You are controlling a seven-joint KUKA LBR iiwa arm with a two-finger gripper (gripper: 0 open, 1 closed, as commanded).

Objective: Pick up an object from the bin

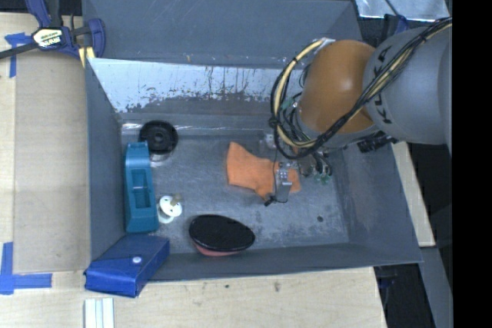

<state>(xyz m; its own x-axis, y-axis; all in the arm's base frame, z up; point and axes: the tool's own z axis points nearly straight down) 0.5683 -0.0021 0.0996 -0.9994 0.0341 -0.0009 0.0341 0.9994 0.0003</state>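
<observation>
My gripper (281,187) reaches down in the middle-right of the bin, under the orange dome. Its fingertip rests at the right edge of a crumpled orange cloth (247,167) that lies on the bin floor. The cloth spreads to the left of the finger, and part of it is hidden behind the gripper. A black oval brush with a pinkish underside (221,233) lies in front of the gripper, near the bin's front wall.
A blue tape dispenser (139,189) stands along the left side, with a black round cap on a clear jar (158,137) behind it and a small white and yellow thing (168,207) beside it. A dark blue box (127,263) leans at the front-left corner.
</observation>
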